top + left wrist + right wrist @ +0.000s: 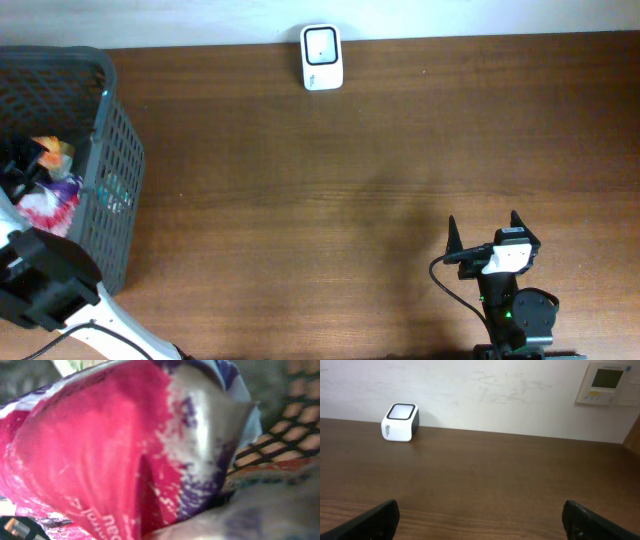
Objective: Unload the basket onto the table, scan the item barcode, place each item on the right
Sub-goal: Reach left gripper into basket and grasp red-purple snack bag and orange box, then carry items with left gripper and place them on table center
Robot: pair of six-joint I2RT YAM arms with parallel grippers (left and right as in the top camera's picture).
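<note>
So the pink packet (115, 450), a crinkly foil thing with white and purple patches, is down in the grey mesh basket (120, 160) at the far left of the bench (300, 200), with a couple of other wrappers around it. The left tool (20, 182) is in there with it, pressed together. In the wrist view the film fills most of the frame with a sharp crease running toward the bottom, so I'd say it's pinching the packet by a fold. Can't actually see the fingertips though, so that bit's a guess.

I reckon the step in hand is making the grab secure and lifting out. To do it well I'd come straight up first so the packet clears the basket wall without snagging the mesh, and go slow — a pinch on thin film can slip, or drag a neighbour up with it. No barcode shows on the face that's visible, so it'll probably need turning once it's over open bench. The little white scanner (321, 57) sits at the back edge, well apart from the basket, window facing up. So the code side wants to end up facing down over it, held flat-ish so the crinkles don't break up the bars.

The right tool (483, 225) is near the front right, fingers spread wide with nothing in them — handy if the packet needs a regrip
</note>
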